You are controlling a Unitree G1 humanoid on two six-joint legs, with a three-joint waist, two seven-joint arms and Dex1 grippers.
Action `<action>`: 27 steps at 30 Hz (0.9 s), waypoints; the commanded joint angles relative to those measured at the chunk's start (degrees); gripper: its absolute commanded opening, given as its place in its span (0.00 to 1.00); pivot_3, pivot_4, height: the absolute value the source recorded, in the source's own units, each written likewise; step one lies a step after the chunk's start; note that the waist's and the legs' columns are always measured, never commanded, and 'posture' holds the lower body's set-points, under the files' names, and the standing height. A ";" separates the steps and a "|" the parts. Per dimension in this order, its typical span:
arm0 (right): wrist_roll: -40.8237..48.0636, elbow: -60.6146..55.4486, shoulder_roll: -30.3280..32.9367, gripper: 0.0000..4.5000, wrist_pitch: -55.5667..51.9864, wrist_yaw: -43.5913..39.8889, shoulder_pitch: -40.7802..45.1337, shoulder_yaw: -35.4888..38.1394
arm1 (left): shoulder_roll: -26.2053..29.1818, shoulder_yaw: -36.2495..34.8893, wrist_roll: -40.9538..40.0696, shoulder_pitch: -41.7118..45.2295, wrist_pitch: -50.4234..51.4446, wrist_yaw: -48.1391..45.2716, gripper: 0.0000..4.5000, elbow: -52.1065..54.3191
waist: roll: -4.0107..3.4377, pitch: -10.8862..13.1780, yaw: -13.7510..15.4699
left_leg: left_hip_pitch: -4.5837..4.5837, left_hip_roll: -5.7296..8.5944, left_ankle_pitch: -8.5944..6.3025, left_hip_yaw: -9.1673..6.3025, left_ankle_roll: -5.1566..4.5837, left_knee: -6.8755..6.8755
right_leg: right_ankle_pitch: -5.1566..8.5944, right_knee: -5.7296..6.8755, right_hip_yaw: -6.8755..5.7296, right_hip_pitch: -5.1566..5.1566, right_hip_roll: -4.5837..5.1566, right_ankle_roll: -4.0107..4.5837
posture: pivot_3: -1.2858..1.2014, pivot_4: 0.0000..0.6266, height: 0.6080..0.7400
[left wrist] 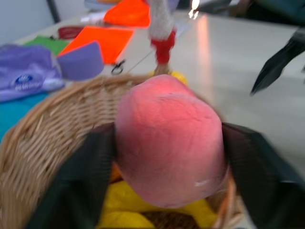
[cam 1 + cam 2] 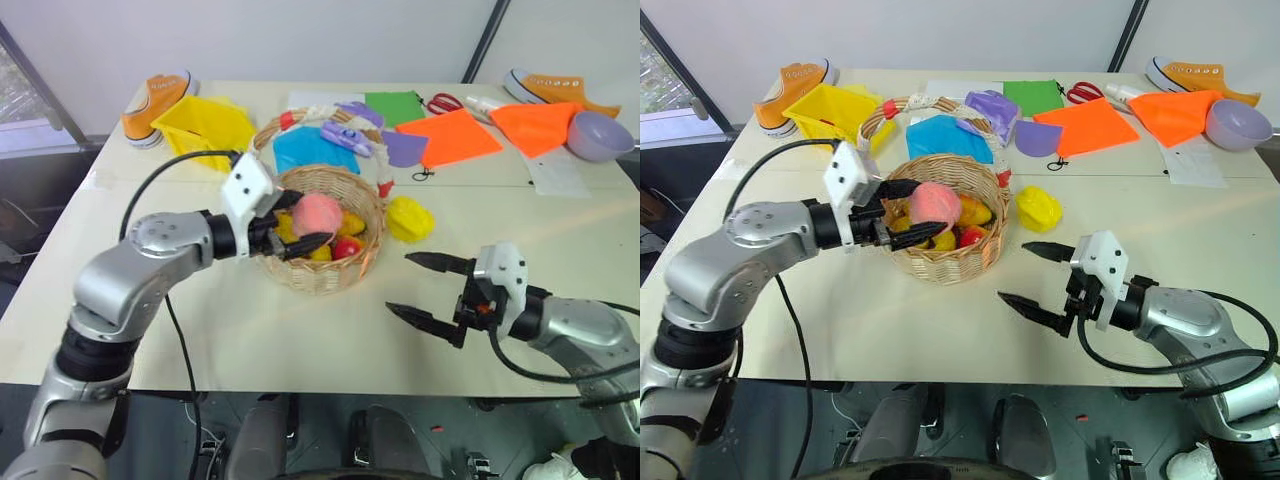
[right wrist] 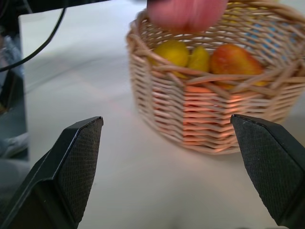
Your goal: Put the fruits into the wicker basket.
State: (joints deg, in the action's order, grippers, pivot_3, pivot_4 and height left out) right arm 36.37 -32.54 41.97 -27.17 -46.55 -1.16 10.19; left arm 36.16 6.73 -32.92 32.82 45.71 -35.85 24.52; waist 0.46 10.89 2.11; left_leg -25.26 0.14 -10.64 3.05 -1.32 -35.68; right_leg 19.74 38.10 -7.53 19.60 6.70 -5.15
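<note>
The wicker basket [image 2: 322, 272] stands mid-table with yellow fruits, a small red fruit [image 2: 346, 247] and an orange-red mango [image 3: 233, 59] inside. Its white-wrapped handle [image 2: 310, 115] arches behind. My left gripper [image 2: 305, 222] hangs over the basket's near-left rim, its fingers opening around the pink peach [image 1: 169, 143], which sits just above the other fruits. A lumpy yellow fruit [image 2: 410, 218] lies on the table just right of the basket. My right gripper [image 2: 400, 283] is open and empty, low over the table to the basket's right-front, pointing at it.
A yellow bin [image 2: 205, 125] and an orange shoe [image 2: 155, 105] sit at the back left. Coloured sheets, a purple toy [image 2: 348, 135], scissors [image 2: 445, 102], a second shoe [image 2: 545, 88] and a lilac bowl [image 2: 600, 135] line the back. A black cable [image 2: 175, 330] trails off the left arm.
</note>
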 commanded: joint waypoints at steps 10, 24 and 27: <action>-14.62 21.77 -8.19 1.00 1.25 15.06 18.50 -5.37 | 2.23 -11.69 -6.85 -8.72 -7.58 -10.93 0.98 3.74 | -0.04 0.02 -0.02 | -0.03 0.01 0.13 0.02 0.23 -0.01 | 0.00 0.00 0.00 0.04 0.02 0.01 | 0.52 0.24 0.92; -23.23 39.07 -10.30 0.81 5.32 13.89 28.15 -9.28 | 2.04 -12.02 -10.09 -13.63 -6.80 -8.88 1.00 9.82 | -0.06 0.02 -0.17 | -0.04 0.01 0.14 0.03 0.21 -0.03 | 0.00 0.02 0.00 0.03 0.00 0.00 | 0.52 0.24 0.92; -23.83 36.86 -9.72 0.47 5.82 13.98 27.24 -8.93 | 1.90 -12.00 -10.88 -13.43 -6.68 -8.42 1.00 10.40 | -0.06 0.02 -0.23 | -0.04 0.01 0.14 0.03 0.22 -0.04 | 0.00 0.02 0.00 0.02 -0.01 0.00 | 0.52 0.24 0.92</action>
State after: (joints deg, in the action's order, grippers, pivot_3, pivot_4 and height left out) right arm 12.68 6.95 31.93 -22.45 -32.45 26.05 0.09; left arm 38.08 -4.02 -42.66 18.80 39.46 -44.60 32.62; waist 0.40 10.91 1.87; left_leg -25.30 0.15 -10.50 3.07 -1.10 -35.72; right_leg 19.74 38.13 -7.53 19.63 6.69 -5.14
